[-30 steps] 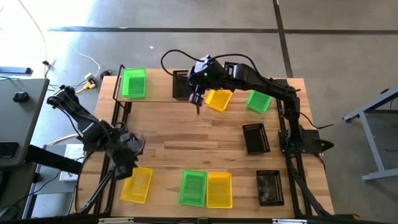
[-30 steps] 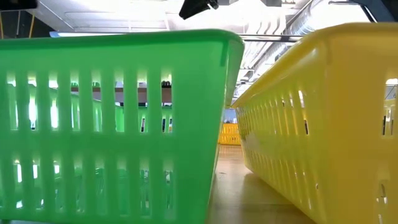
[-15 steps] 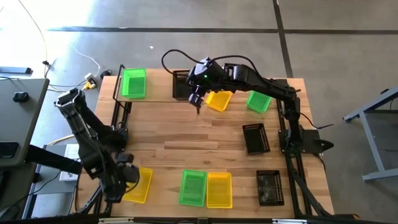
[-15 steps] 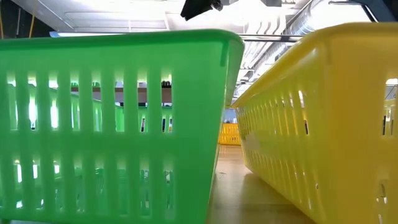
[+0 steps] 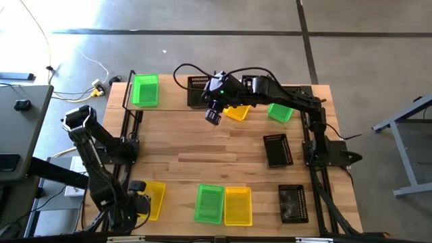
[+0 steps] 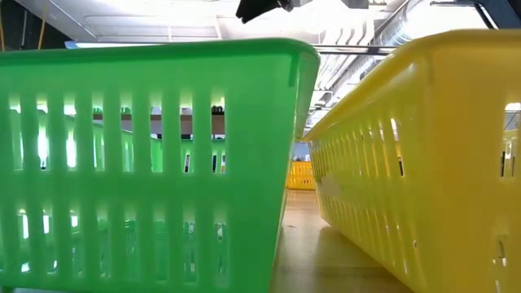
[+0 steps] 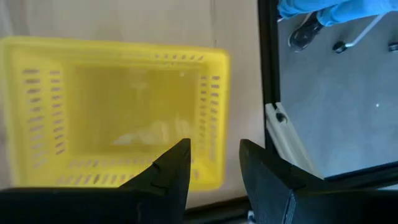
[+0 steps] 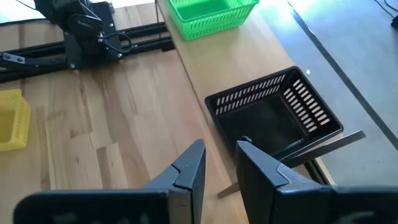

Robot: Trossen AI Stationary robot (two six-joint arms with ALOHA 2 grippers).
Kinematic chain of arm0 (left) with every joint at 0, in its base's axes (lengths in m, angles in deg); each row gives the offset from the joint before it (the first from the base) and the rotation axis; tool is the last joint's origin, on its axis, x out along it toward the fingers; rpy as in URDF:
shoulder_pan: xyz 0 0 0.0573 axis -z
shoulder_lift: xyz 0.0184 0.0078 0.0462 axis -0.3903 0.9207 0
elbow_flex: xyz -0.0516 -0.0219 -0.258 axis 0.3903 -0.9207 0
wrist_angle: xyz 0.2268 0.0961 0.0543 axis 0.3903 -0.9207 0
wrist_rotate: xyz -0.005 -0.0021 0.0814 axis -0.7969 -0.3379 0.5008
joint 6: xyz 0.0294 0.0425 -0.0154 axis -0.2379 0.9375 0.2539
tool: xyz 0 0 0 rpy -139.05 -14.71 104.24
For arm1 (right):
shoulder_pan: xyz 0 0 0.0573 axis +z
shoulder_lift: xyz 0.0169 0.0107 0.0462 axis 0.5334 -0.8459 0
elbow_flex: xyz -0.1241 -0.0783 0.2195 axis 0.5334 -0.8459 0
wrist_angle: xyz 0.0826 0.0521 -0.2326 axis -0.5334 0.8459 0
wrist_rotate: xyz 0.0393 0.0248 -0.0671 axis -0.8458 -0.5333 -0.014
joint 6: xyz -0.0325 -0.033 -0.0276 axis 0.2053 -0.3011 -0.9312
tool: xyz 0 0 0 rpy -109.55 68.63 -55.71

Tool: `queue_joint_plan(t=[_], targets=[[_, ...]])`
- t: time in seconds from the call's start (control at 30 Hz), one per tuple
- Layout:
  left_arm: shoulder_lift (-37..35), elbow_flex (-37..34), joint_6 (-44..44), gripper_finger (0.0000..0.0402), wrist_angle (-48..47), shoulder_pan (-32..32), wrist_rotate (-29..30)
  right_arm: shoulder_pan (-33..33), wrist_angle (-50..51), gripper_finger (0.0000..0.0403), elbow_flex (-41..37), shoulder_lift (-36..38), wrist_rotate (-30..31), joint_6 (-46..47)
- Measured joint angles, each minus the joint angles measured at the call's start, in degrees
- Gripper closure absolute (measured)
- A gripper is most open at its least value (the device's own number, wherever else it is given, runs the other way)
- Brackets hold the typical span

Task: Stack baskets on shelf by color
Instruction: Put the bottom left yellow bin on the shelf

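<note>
— How much of the stacking is done?

— Little, I'd judge. The light-wood shelf with thin black uprights (image 5: 172,93) runs along one edge of the tabletop (image 5: 202,155). One bright green perforated plastic basket (image 5: 144,90) sits at its left end, and one black perforated basket (image 5: 197,90) stands near its middle. Nothing is stacked on either.

— The rest?

— A tilted yellow basket (image 5: 237,111) and a second green basket (image 5: 280,111) lie at the shelf's right part; whether fully on the board, I cannot tell. Five more sit on the tabletop – two black by the right edge, and green, yellow and yellow along the edge opposite the shelf.

— And the arms?

— The right end effector (image 5: 213,115) hangs beside the tilted yellow basket, fingers slightly parted, empty. The left end effector (image 7: 214,169) hovers over the yellow corner basket (image 7: 118,112), spread and released.
</note>
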Motion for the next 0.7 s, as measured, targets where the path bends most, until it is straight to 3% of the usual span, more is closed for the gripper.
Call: queue_joint_plan(t=[0.7], targets=[[9.1, 0.0, -1.6, 0.0275, 4.3, 2.0, 0.0, 0.1, 0.8, 0.0329, 0.0, 0.0, 0.0, 1.0]])
